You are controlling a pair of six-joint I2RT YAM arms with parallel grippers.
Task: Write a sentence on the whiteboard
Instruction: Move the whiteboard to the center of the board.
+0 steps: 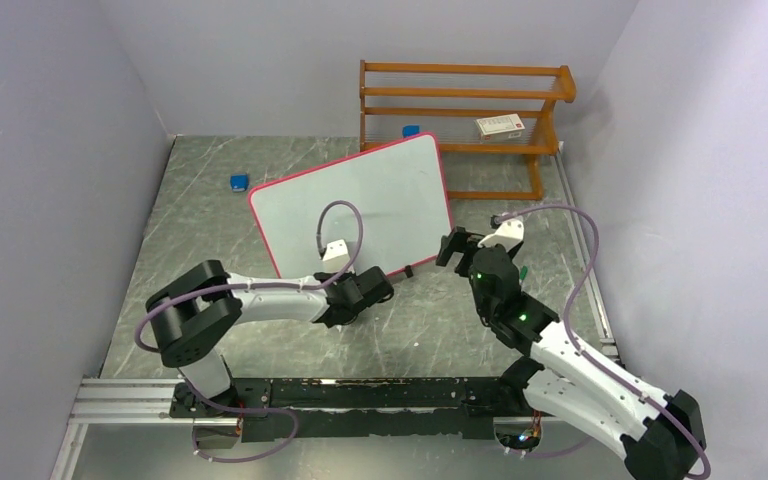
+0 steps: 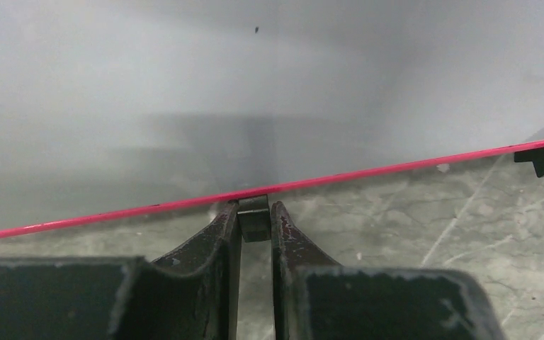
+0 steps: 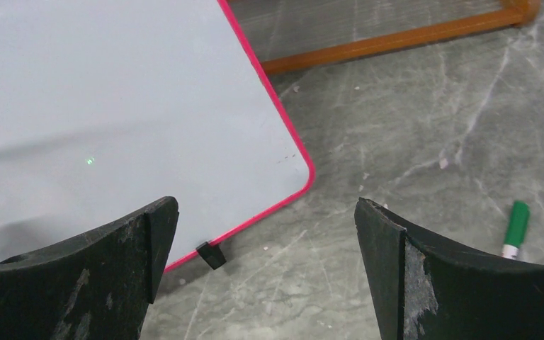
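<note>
The whiteboard (image 1: 360, 205) lies on the table, white with a thin pink-red frame and nothing written on it. My left gripper (image 1: 388, 287) sits at its near edge. In the left wrist view the left gripper (image 2: 255, 209) is shut on a small black foot (image 2: 255, 221) under the pink frame of the whiteboard (image 2: 255, 92). My right gripper (image 1: 450, 246) hovers open by the board's near right corner. In the right wrist view the right gripper (image 3: 265, 212) holds nothing, above the corner of the whiteboard (image 3: 113, 106) and another black foot (image 3: 211, 253).
A green marker (image 3: 516, 230) lies on the grey table right of the board. A wooden rack (image 1: 460, 110) stands behind the board, with a white box (image 1: 500, 125) on its shelf. Two small blue blocks (image 1: 239, 182) (image 1: 411, 130) lie farther back. Walls close both sides.
</note>
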